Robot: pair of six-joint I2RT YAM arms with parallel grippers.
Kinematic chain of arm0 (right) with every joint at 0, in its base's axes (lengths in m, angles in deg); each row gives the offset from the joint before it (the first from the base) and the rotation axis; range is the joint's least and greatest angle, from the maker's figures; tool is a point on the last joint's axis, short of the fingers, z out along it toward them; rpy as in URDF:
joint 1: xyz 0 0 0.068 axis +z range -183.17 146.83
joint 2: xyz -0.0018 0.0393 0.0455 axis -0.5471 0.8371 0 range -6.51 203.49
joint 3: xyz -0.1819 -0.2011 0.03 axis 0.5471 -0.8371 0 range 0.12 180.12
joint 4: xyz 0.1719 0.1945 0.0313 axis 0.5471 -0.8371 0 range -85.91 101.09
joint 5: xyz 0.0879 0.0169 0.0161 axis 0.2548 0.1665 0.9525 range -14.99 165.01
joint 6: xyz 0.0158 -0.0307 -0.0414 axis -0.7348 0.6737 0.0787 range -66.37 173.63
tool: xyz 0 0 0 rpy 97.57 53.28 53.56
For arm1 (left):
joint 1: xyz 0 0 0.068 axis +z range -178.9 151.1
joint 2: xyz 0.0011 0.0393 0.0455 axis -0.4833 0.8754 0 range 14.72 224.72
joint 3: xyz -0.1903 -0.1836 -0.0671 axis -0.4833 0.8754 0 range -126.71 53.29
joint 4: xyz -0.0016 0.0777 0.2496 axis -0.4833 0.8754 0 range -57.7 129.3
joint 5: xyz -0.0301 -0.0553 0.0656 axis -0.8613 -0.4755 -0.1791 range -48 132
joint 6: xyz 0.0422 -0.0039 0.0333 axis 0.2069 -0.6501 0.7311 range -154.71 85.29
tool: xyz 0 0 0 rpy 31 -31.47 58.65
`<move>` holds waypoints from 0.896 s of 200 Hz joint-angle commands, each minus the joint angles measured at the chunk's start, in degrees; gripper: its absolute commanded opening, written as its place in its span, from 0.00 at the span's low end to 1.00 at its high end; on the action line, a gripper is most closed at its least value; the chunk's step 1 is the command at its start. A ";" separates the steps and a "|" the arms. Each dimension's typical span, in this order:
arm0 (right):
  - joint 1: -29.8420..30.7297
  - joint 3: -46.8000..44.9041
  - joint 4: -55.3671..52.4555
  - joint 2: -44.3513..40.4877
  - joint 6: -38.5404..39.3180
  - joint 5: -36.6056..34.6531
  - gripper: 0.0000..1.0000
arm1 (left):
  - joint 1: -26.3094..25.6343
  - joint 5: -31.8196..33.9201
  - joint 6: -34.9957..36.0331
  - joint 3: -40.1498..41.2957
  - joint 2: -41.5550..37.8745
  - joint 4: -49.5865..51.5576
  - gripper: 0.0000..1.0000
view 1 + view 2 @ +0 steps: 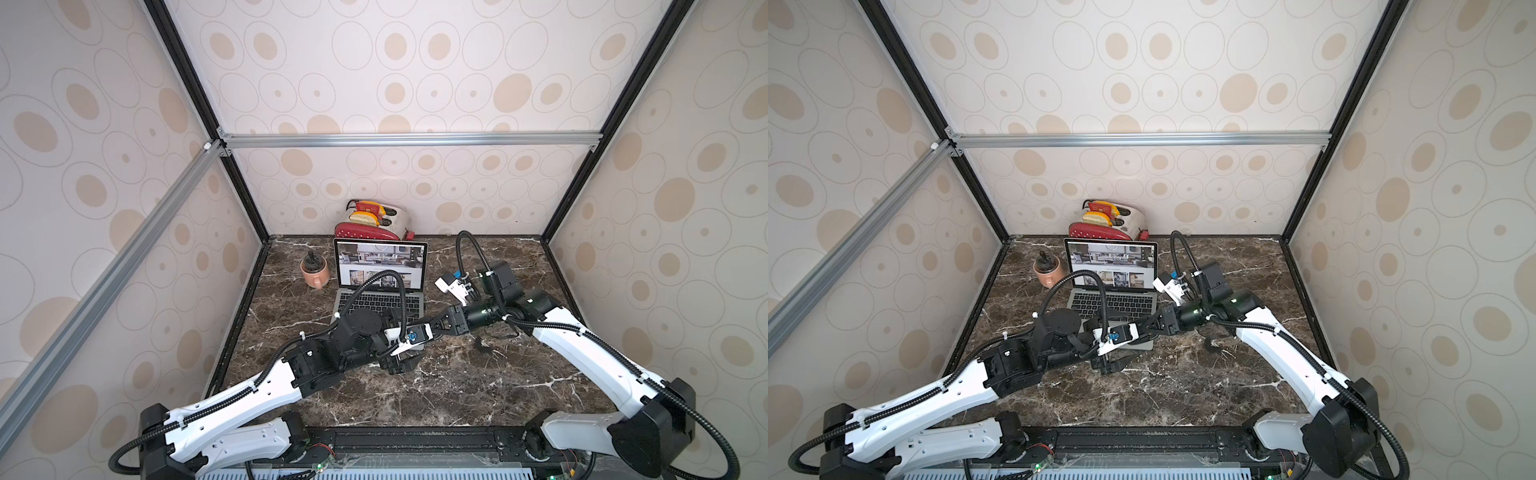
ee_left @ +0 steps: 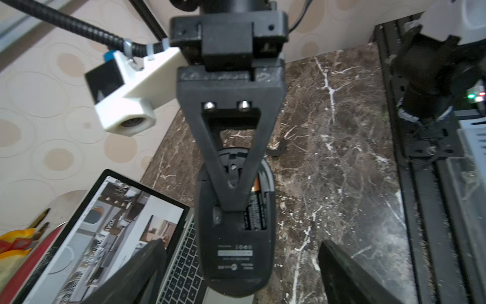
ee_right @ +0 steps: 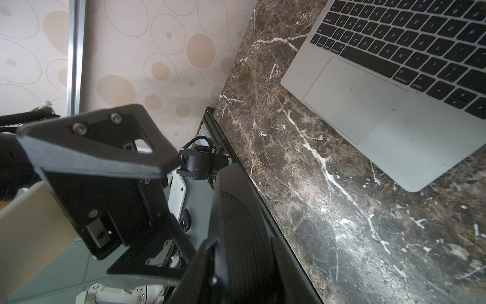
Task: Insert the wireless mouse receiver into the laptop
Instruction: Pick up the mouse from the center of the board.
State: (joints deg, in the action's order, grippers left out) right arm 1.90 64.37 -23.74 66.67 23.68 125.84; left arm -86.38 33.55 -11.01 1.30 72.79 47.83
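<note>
While the laptop sits open at the far centre of the marble table, its lit screen facing the near edge, nothing is seen plugged into it, though its side ports are out of sight. Just near of its right front corner, the right gripper is clamped on an upturned black mouse, one finger laid across its belly. The battery bay lies uncovered, a battery showing. What looks like the removed cover rests on the marble to the right. The left gripper is poised at the near left, its jaws spread wide on either side of the mouse and gripping nothing. The receiver cannot be made out for certain; a small dark nub beside the battery may be it. By that reading the job is in its early half: the receiver has yet to be drawn out, carried to a port and pushed home.
</note>
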 commanded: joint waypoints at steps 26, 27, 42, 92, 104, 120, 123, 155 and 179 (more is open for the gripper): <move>0.43 1.61 0.47 -0.76 -1.64 -0.68 0.00 | 0.23 -2.69 -2.30 -3.38 2.59 4.37 0.91; 0.39 1.55 0.64 -0.76 -1.75 -0.58 0.00 | 0.25 -2.53 -2.37 -3.34 2.63 4.22 0.91; 0.42 0.89 2.87 -0.77 -4.12 0.75 0.00 | 0.26 -0.17 -2.87 -3.38 3.51 2.67 0.92; 1.75 0.89 3.58 -0.72 -5.00 1.28 0.00 | 0.21 6.89 -3.94 -1.98 4.64 -2.77 0.94; 1.85 0.79 3.83 -0.59 -5.14 1.61 0.00 | 0.21 7.20 -3.63 -1.91 5.06 -2.69 0.92; 2.10 0.79 3.70 -0.21 -5.20 1.83 0.00 | 0.20 7.04 -2.76 -1.74 5.25 -2.39 0.88; 2.11 0.79 3.71 -0.13 -5.22 1.93 0.00 | 0.25 6.96 -2.60 -1.64 5.24 -2.31 0.87; 2.57 1.04 3.73 0.09 -5.09 2.92 0.00 | 0.26 6.31 -1.17 -1.46 5.08 -0.94 0.76; 2.99 1.21 2.61 0.46 -4.09 2.70 0.00 | 0.26 6.25 -1.03 -1.19 4.61 -0.82 0.69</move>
State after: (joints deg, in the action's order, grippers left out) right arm 4.17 64.46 -20.73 66.72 18.70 127.04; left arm -86.38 39.61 -13.26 0.32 78.16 46.63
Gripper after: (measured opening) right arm 0.330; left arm 0.712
